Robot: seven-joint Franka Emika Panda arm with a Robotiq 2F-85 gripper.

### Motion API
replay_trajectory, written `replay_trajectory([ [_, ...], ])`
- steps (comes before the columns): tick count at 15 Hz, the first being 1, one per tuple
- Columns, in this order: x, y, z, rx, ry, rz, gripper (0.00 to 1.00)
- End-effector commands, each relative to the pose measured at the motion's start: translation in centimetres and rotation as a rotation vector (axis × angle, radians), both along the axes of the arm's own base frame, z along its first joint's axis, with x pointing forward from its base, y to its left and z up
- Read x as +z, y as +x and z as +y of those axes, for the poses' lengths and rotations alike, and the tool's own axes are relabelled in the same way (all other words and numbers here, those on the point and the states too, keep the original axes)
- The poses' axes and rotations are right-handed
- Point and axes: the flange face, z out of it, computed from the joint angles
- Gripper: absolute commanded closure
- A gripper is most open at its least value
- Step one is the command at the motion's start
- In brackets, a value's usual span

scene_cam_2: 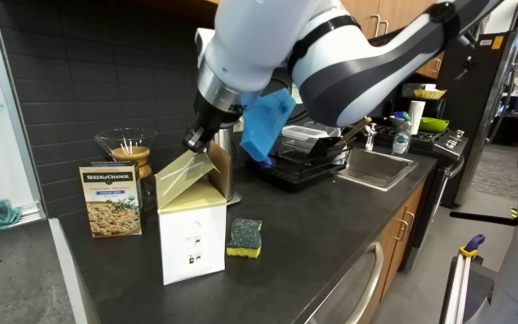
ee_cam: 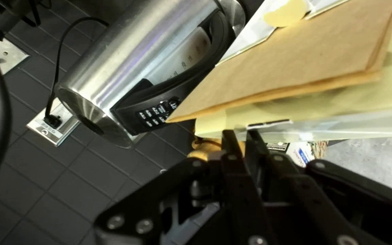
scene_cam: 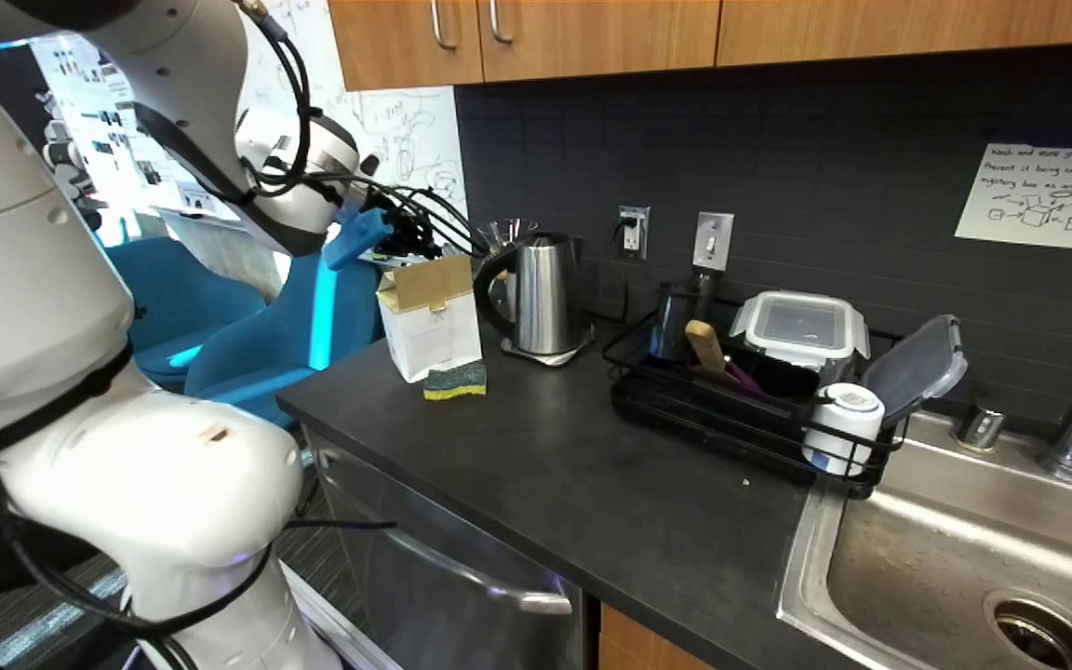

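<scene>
1. Hand [ee_cam: 241, 132] with its black fingers nearly pressed together, a slim gap between the tips, at the pale flap [ee_cam: 352, 95] of the white box [scene_cam_2: 194, 243]. Only the wrist view shows that gap; whether the flap is pinched or merely next to the fingers, I cannot tell.
2. The white box stands upright on the bench [scene_cam_2: 295, 252], its top open; in an exterior view its printed side shows, with the fingertips at the pale flap's upper edge.
3. Dark cables [scene_cam: 420, 223] crowd around the hand in an exterior view, and the fingertips cannot be made out there; a blue block [scene_cam: 356, 239] on the arm shows in both exterior views.
4. Seen from the wrist, the brown flap [ee_cam: 301, 51] looms large at the upper right.
5. Buttons [ee_cam: 155, 114] on the handle of the steel kettle [ee_cam: 138, 51] are plain only in the wrist view; in an exterior view the kettle [scene_cam: 545, 288] is nearly whole.
6. A food box [scene_cam_2: 112, 198] and glass carafe [scene_cam_2: 133, 153] stand near the white box in an exterior view; the wrist view catches slivers of both.
7. The sponge [scene_cam_2: 244, 237] lies just beside the white box in both exterior views.
8. A handwritten note [scene_cam: 1048, 197] above the sink [scene_cam: 810, 568] shows in an exterior view.
</scene>
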Motion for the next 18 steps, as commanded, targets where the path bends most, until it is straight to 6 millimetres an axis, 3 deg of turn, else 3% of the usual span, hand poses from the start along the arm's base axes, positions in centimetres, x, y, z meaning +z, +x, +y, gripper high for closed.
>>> replay_trajectory([
  [1, -0.4, 1.2, 0.8, 0.033, 0.015, 0.044, 1.0],
  [18, -4.6, 1.8, -1.3, -0.068, 0.175, 0.236, 1.0],
])
